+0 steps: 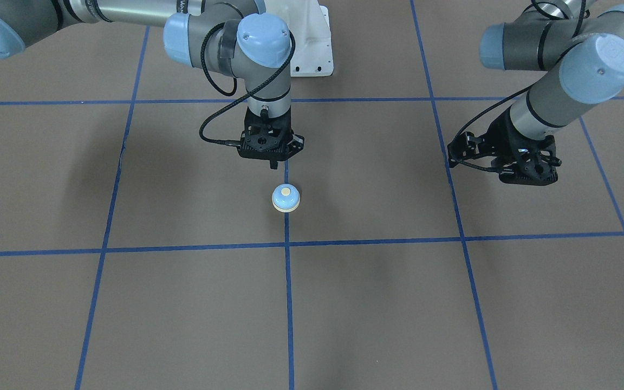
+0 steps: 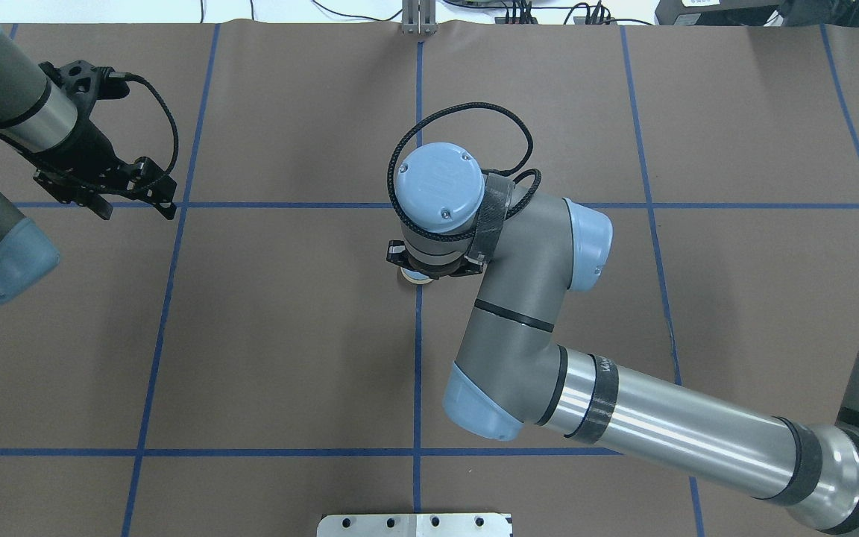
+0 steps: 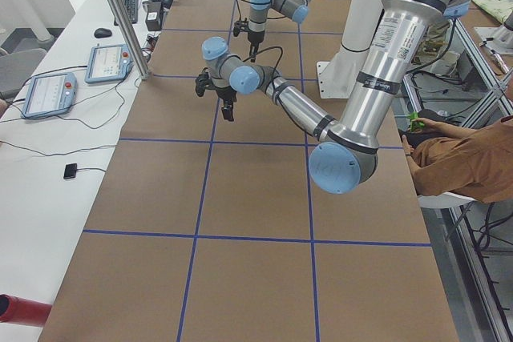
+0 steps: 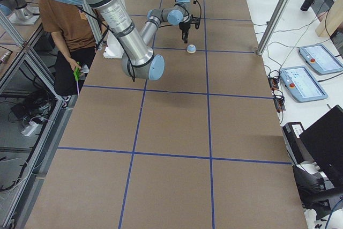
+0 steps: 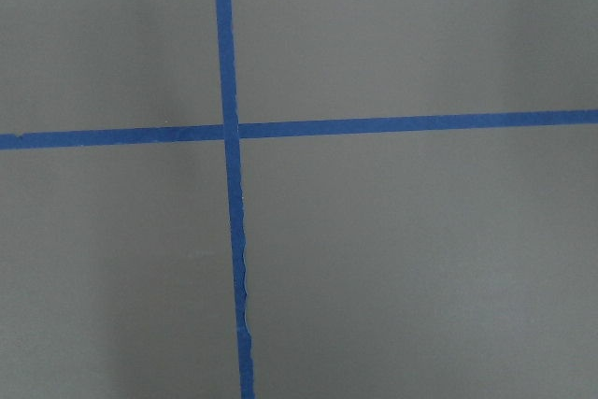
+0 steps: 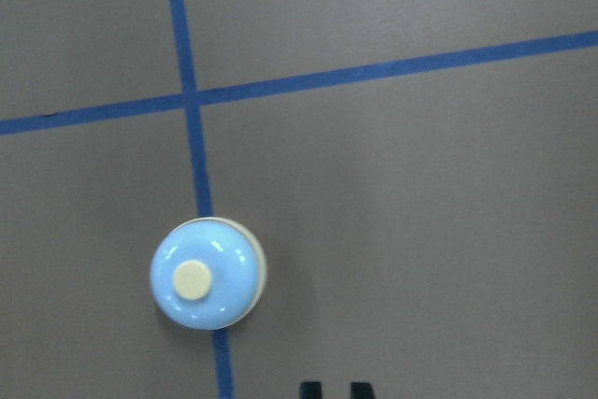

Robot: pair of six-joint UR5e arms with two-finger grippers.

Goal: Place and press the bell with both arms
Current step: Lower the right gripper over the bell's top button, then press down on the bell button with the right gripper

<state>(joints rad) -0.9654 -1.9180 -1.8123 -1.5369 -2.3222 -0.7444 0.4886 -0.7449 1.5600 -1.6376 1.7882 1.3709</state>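
Desk bell (image 1: 285, 198): placed; press pending. Right gripper (image 1: 274, 164), fingers pressed together, poised just beside, above; must centre over button (image 6: 192, 279), descend. Left gripper (image 2: 136, 203): spread, well apart.

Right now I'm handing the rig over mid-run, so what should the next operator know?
Bell: upright on the table, on a blue tape line, touched by neither gripper.
Right gripper: shut, empty, hanging close by the bell, not centred over its button.
Left gripper: looks open, empty, far off to the side.
Done: bell placed, it seems.
Left: press the button. The views do not show whether it has been pressed already.
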